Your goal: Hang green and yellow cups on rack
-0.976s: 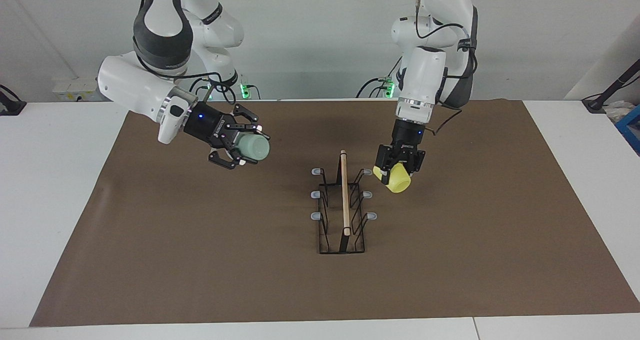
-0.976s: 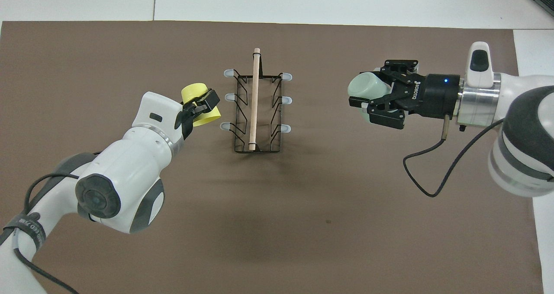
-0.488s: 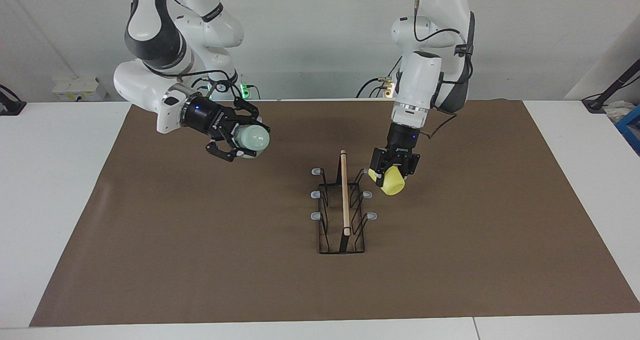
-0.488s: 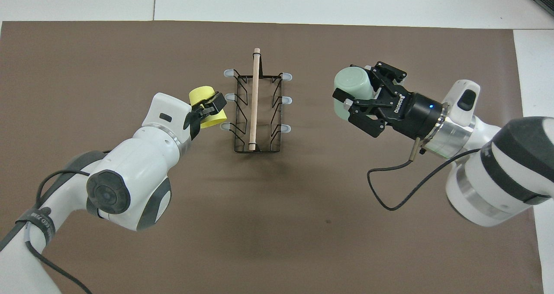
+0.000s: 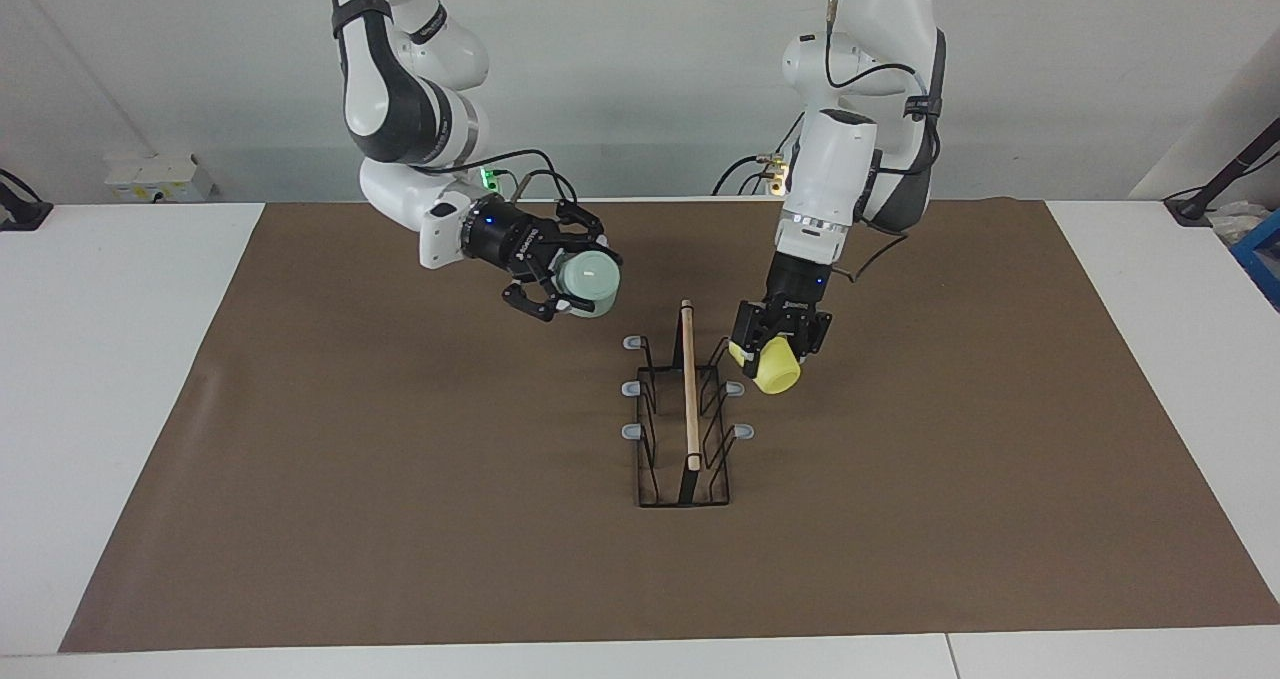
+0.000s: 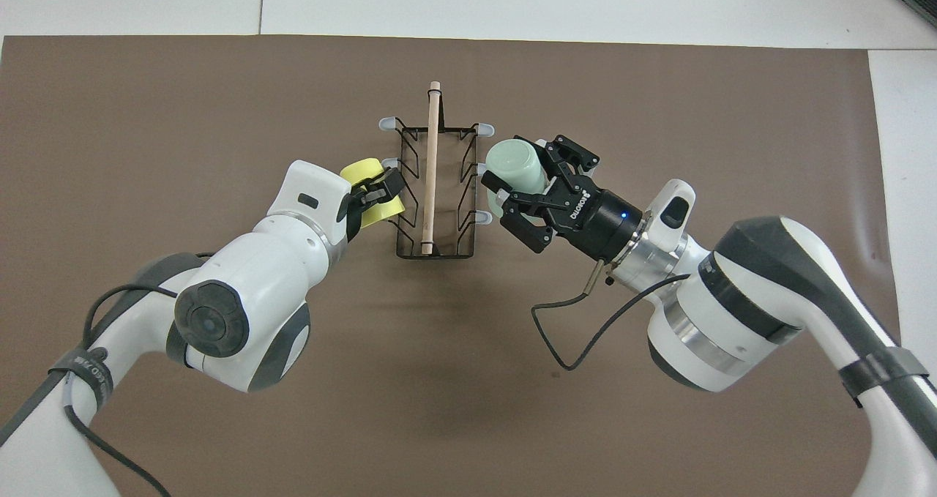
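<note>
The rack [image 5: 689,399] [image 6: 432,160], black wire with a wooden rod on top, stands mid-mat. My left gripper [image 5: 775,347] [image 6: 375,192] is shut on the yellow cup [image 5: 775,375] [image 6: 360,171], which tilts low beside the grey-tipped prongs on the left arm's side; I cannot tell if they touch. My right gripper [image 5: 572,285] [image 6: 523,184] is shut on the pale green cup [image 5: 590,279] [image 6: 512,164]. It holds that cup upside down in the air, just off the prongs on the right arm's side and higher than them.
A brown mat [image 5: 400,519] covers most of the white table [image 5: 110,359]. A black cable [image 6: 564,321] loops from my right wrist over the mat. A blue object [image 5: 1262,249] sits at the table edge at the left arm's end.
My right arm has swung the green cup a long way in toward the rack. My left gripper has brought the yellow cup a little closer to the prongs.
</note>
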`<state>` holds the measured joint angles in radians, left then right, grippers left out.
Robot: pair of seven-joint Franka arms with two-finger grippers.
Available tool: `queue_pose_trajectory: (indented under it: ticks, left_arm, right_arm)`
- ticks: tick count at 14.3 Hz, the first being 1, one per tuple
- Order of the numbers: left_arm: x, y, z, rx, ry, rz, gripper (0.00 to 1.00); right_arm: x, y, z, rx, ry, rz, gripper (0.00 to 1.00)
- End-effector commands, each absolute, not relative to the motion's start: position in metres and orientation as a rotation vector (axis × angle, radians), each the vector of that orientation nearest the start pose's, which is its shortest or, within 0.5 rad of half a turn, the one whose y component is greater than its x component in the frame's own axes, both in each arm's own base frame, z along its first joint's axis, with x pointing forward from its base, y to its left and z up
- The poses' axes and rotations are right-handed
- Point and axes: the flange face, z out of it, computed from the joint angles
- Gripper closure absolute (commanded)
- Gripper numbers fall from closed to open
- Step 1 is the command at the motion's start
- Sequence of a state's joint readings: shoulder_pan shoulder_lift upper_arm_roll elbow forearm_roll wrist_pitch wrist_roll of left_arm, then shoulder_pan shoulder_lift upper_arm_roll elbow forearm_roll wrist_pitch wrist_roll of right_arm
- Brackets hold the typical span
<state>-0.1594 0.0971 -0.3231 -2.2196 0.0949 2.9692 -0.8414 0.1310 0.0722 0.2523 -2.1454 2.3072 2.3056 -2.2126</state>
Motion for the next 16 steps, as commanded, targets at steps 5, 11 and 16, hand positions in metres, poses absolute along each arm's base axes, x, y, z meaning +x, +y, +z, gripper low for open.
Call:
queue_pose_trajectory:
  ticks: [5,11,16]
  left_arm:
    - [0.490,-0.295,0.432,-3.326,-0.475,-0.765,0.29]
    - [0.493,-0.299,0.438,-3.302,-0.453,-0.686,0.00]
    - [0.535,-0.259,0.495,-3.184,-0.167,-0.461,0.00]
  right_arm:
    - [0.536,0.254,0.363,-1.692,-0.573,-1.492,1.00]
    - [0.535,0.284,0.321,-1.657,-0.534,-1.534,1.00]
    - [0.528,0.281,0.310,-1.689,-0.538,-1.509,1.00]
